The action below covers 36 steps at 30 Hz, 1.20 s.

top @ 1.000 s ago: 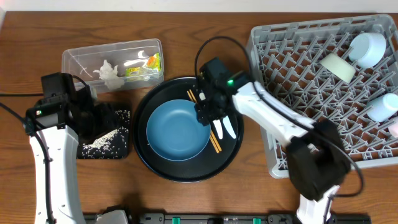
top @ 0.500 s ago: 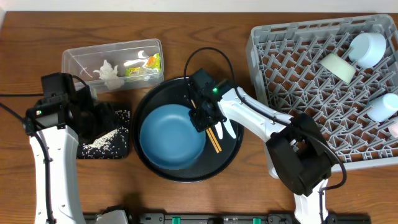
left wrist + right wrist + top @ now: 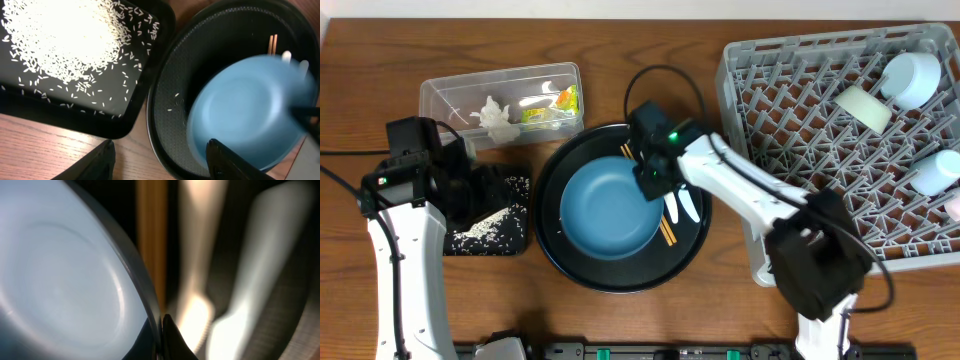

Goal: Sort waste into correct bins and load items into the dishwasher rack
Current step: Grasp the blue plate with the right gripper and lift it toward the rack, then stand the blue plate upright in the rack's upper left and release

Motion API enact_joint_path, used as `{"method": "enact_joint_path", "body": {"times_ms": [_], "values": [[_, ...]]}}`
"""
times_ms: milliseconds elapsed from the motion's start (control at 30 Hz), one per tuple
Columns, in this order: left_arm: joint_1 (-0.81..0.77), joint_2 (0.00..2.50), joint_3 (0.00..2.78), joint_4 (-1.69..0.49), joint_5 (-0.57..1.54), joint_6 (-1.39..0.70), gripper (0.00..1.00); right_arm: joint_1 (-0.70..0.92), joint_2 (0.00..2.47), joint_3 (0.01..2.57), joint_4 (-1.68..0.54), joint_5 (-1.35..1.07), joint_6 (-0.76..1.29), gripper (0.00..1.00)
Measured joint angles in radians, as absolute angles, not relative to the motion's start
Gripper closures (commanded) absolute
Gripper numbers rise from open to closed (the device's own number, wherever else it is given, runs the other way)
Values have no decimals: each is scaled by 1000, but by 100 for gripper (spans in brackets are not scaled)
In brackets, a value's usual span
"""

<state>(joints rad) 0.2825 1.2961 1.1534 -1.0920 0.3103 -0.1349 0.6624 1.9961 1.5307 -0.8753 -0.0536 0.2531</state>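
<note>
Overhead: right gripper [image 3: 650,180] clamps the blue plate [image 3: 610,215] rim; orange chopsticks [image 3: 666,230] lie diagonally, far-left to near-right; left gripper [image 3: 160,155] stands half-open, empty.

I read a wooden table [image 3: 370,60] carrying four units: clear tub [image 3: 430,100] at 10 o'clock, shallow black tray [image 3: 527,218] at 8 o'clock, round black tray [image 3: 620,281] centre, dishwasher rack [image 3: 800,130] at 3 o'clock.
</note>
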Motion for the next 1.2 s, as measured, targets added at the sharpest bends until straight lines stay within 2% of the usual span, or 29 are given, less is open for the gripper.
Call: {"method": "enact_joint_path", "body": {"times_ms": [233,433,800,1000,1200], "values": [[282,1296,1153,-1092,310,-135,40,556,1728,1592,-859,207,244,99],[282,1296,1153,-1092,310,-135,40,412,1589,1609,-760,526,134,99],[282,1296,1153,-1092,309,-135,40,185,1635,1608,-493,917,-30,99],[282,1296,1153,-1092,307,-135,40,160,1709,1608,-381,1082,-100,99],[282,1296,1153,-1092,308,-135,40,160,1861,1608,-363,1161,-158,99]]}}
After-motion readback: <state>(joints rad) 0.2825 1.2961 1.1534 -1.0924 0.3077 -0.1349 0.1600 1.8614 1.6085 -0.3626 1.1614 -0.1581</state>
